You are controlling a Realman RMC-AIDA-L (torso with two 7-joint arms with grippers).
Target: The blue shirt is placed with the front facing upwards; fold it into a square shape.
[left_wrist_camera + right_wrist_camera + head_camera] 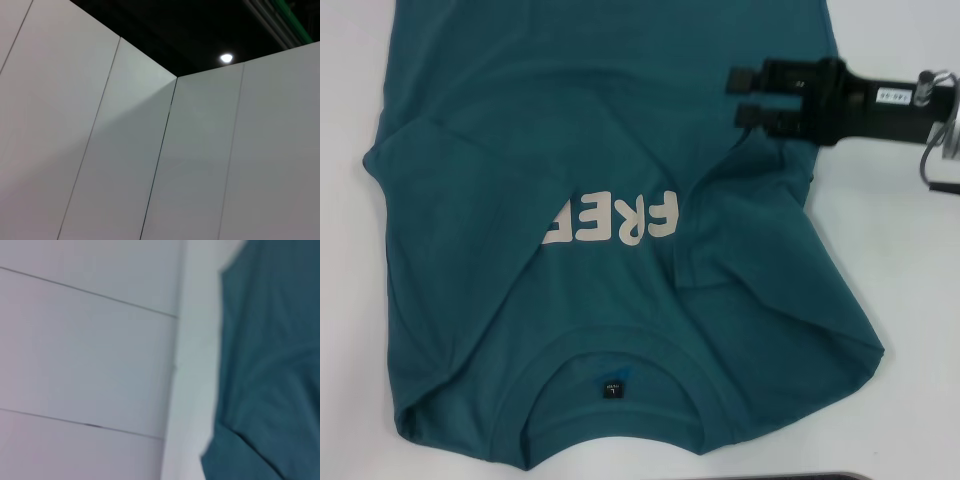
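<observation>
Collar-first at the table's (920, 300) near edge, the blue shirt (620, 130) could bunch if the right gripper (745, 96), fingers parted and empty above the folded-in sleeve (760, 210), drags it.

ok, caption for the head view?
Right gripper over the blue shirt, both sleeves folded inward on the white table.

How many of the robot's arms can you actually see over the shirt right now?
1: the right gripper reaches in from the right over the blue shirt. The left arm is out of view.
</observation>
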